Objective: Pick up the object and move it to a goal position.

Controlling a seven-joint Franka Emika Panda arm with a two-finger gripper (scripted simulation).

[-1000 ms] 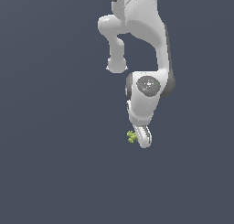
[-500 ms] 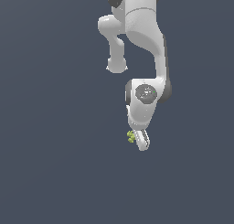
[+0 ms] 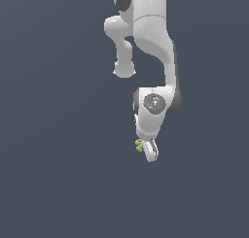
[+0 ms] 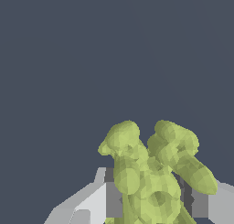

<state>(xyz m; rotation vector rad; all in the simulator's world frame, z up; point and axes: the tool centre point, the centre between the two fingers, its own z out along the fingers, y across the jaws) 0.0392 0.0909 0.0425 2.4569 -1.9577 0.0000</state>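
Note:
The object (image 3: 139, 145) is a tiny yellow-green knobbly cluster, showing at the exterior view's left side of my white gripper (image 3: 148, 151). In the wrist view the object (image 4: 151, 173) fills the space between my two grey fingers (image 4: 98, 198), its lumpy lobes sticking out past them. My gripper (image 4: 153, 205) is open around it. The white arm reaches down from the top of the exterior view, and the hand points downward and slightly to that view's right.
Only a plain dark grey-blue surface lies around the arm in both views. No other objects, containers or edges show.
The hand has shifted slightly downward in the exterior view and the wrist has turned a little. The object is not gripped yet.

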